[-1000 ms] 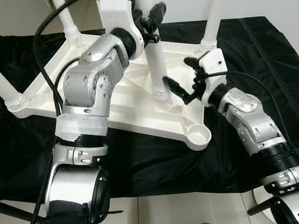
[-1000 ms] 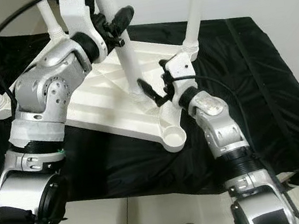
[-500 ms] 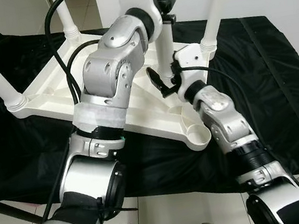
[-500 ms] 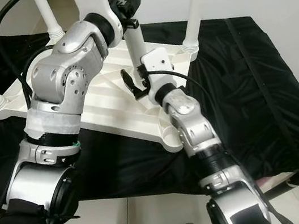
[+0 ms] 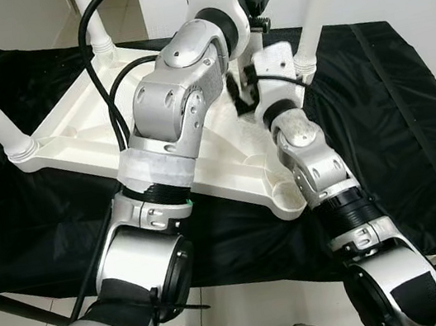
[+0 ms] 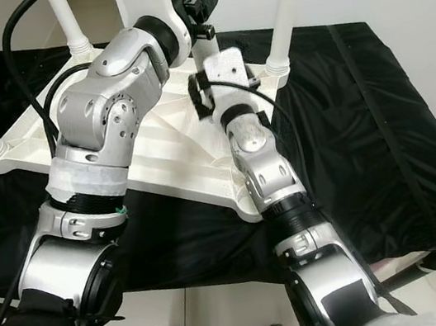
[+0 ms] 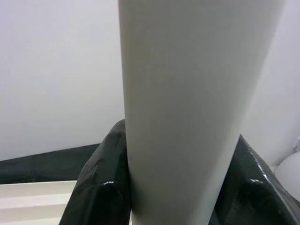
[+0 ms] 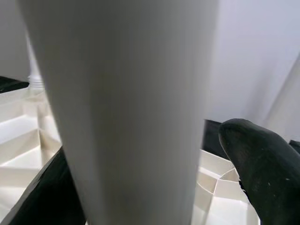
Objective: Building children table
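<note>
Both grippers on white table leg (image 7: 187, 108), left gripper (image 7: 173, 183) clamping it
</note>
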